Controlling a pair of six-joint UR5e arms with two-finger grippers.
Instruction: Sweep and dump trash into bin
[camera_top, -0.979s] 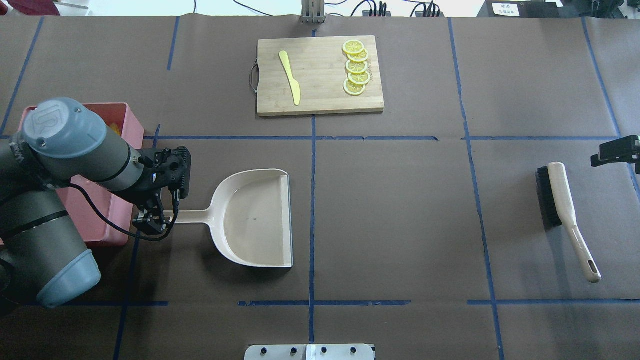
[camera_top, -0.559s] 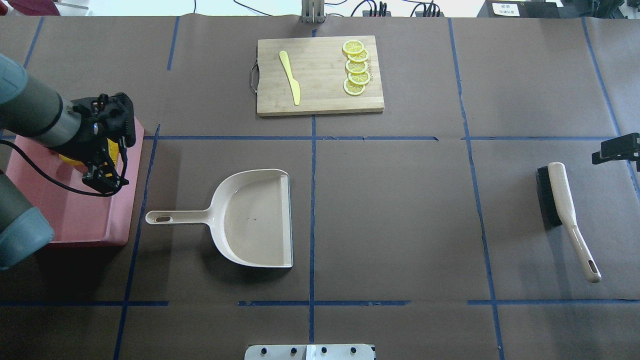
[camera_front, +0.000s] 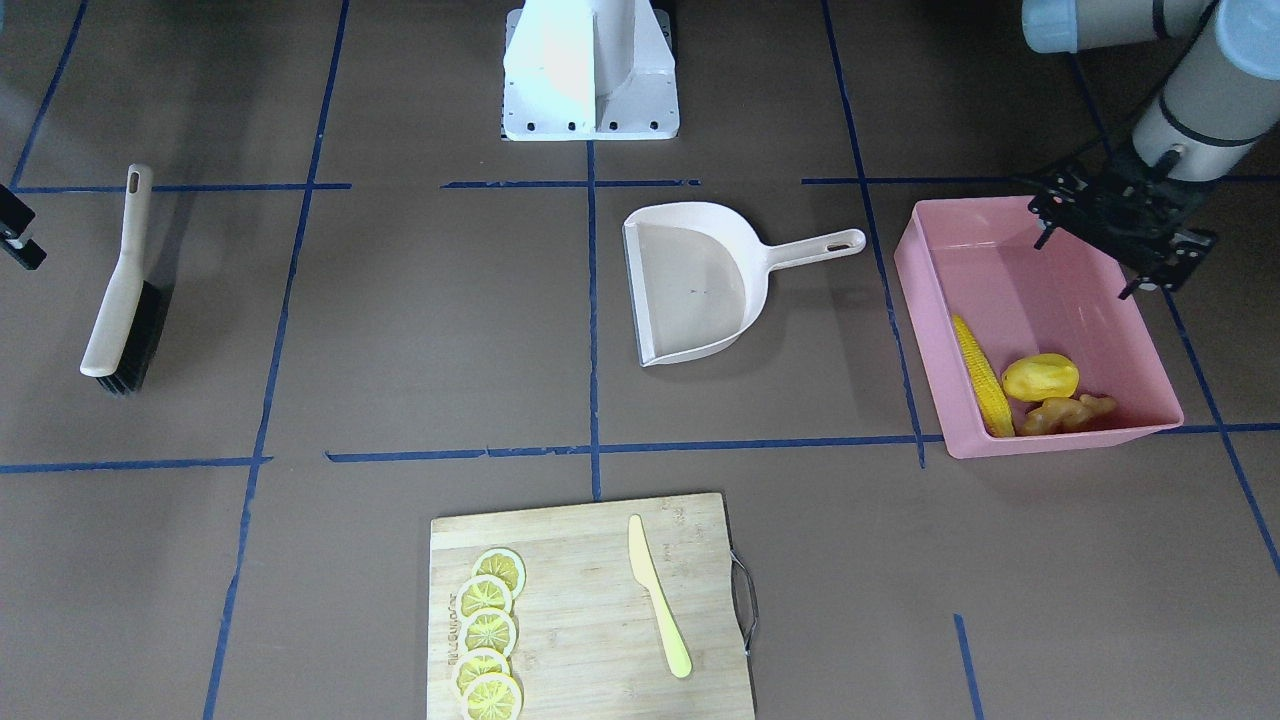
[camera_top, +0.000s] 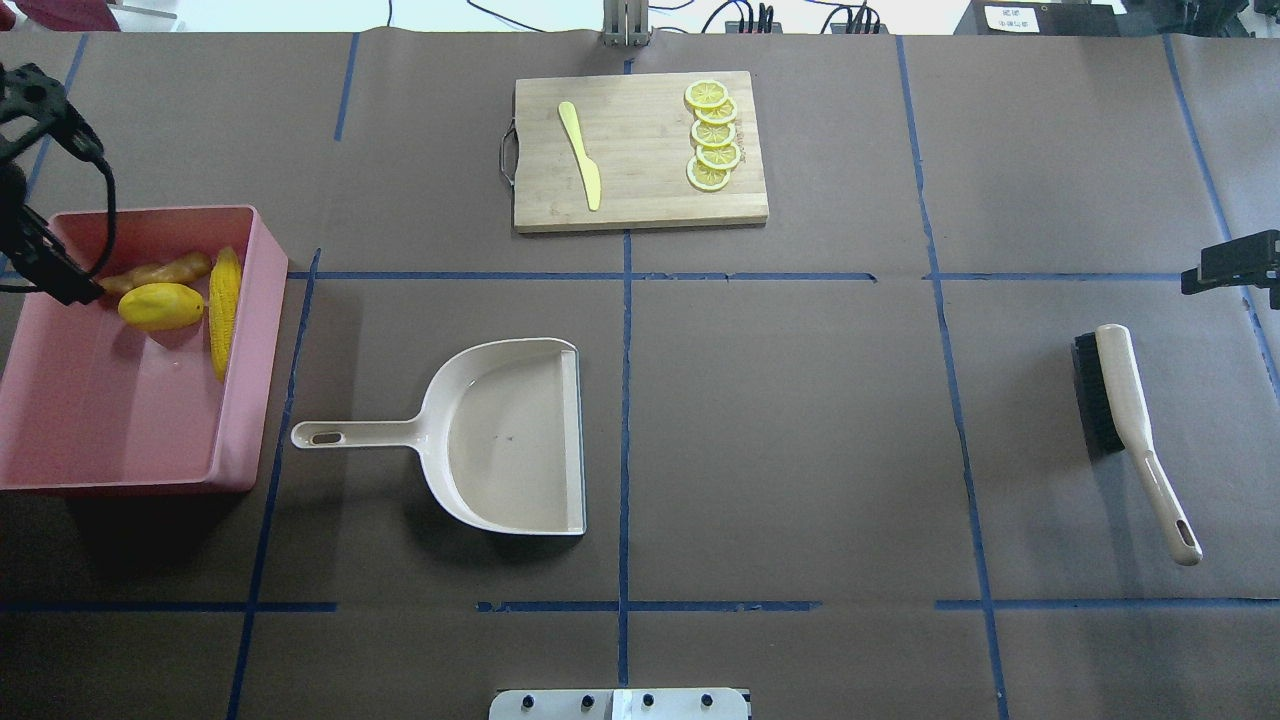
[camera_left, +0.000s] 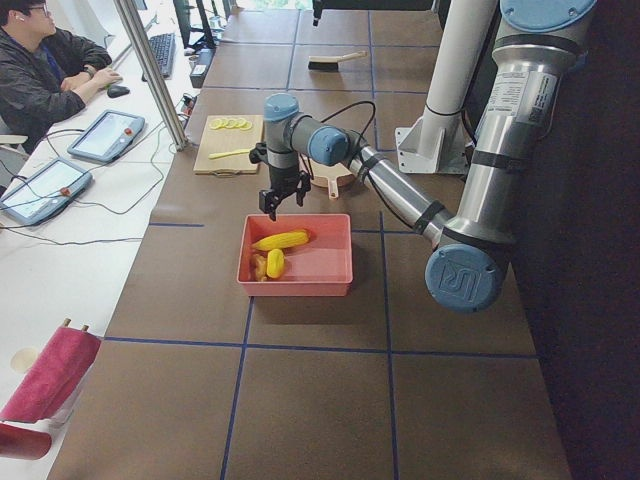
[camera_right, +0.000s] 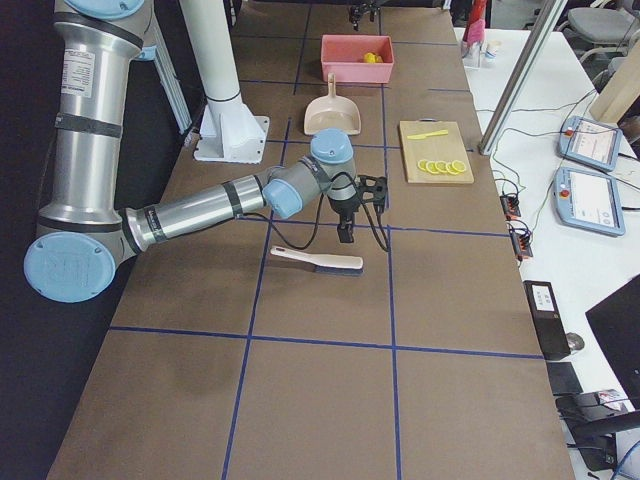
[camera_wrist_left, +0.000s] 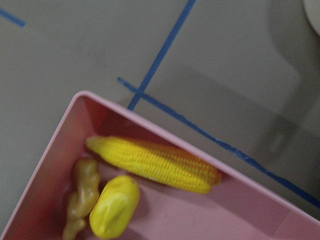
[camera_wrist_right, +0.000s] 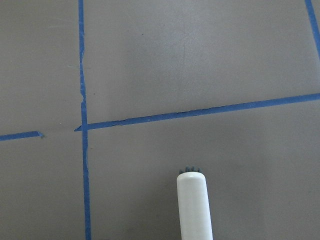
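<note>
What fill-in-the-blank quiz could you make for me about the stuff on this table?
1. The pink bin holds ____ toy foods.
2. The dustpan lies with its handle pointing toward the ____.
3. Beside the lemon slices on the cutting board lies a pale yellow ____.
Missing words: three; bin; knife.
</note>
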